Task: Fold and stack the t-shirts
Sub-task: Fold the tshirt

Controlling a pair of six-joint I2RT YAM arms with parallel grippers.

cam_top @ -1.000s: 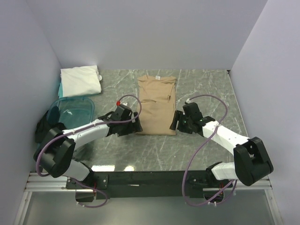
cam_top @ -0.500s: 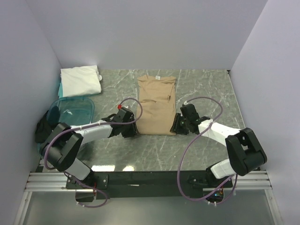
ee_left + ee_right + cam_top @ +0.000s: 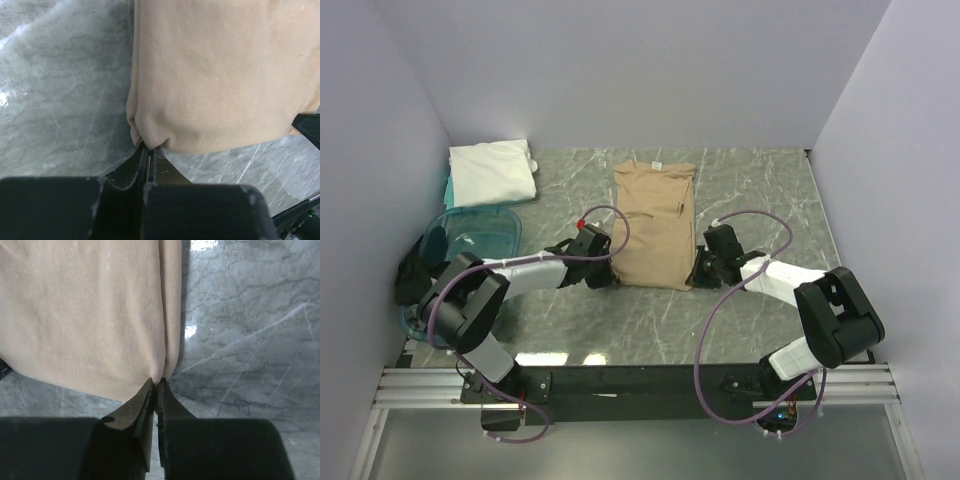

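A tan t-shirt lies folded lengthwise in the middle of the marble table, collar toward the back wall. My left gripper is shut on its near left corner; in the left wrist view the gripper pinches a bunch of the tan t-shirt. At the near right corner my right gripper is shut on the hem, and the right wrist view shows that gripper with the tan t-shirt puckered between its jaws. A folded white t-shirt sits at the back left.
A clear teal plastic bin stands at the left, just in front of the white shirt. A dark object lies against the left wall. White walls enclose the table on three sides.
Both grippers slid inward to the tan shirt's near corners and closed on the fabric. The shirt's near edge now puckers at each grip.
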